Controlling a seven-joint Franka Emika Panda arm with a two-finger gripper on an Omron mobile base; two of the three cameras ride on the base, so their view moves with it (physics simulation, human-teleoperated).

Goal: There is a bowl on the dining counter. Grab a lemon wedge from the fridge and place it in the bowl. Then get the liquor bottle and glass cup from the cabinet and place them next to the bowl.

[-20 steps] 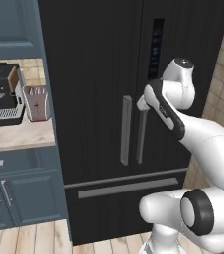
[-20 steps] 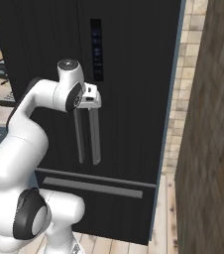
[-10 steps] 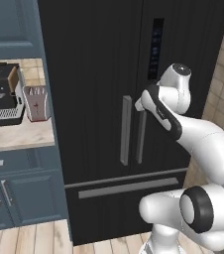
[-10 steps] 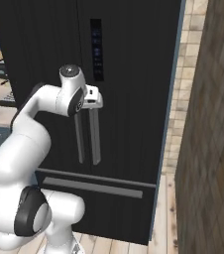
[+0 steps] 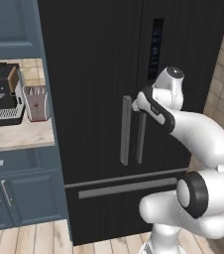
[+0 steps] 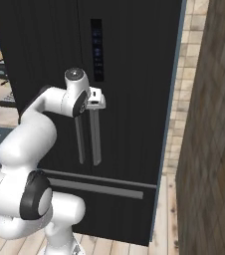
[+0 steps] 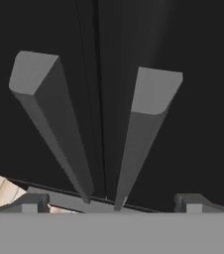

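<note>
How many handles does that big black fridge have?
3: a left vertical handle and a right vertical handle flank the door seam, and a horizontal drawer handle runs below. The arm hides the right one's top.

Coffee machine beside knife block; counter
</note>
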